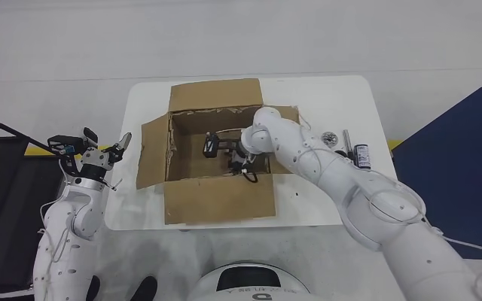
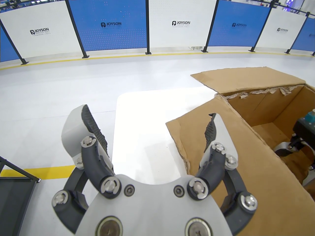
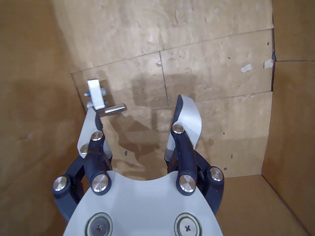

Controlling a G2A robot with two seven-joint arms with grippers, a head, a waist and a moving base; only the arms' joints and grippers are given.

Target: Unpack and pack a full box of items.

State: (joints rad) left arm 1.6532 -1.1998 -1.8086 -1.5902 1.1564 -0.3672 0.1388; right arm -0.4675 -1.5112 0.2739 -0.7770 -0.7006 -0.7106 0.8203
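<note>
An open cardboard box [image 1: 218,197] stands on the white table [image 1: 324,98] with its flaps folded out. My right gripper [image 1: 239,164] is down inside it. In the right wrist view the right gripper [image 3: 137,104] is open above the box floor [image 3: 209,74]. A small metal bracket with a pin [image 3: 97,96] lies at the tip of one finger [image 3: 89,124]; I cannot tell whether they touch. My left gripper [image 1: 107,143] hangs open and holds nothing off the table's left edge, beside the box's left flap [image 2: 196,133].
On the table right of the box lie a small round metal piece [image 1: 328,138], a dark rod [image 1: 347,141] and a small dark bottle [image 1: 363,156]. Bare table shows left of the box [image 2: 140,124]. A fence of blue and white panels [image 2: 172,25] stands far off.
</note>
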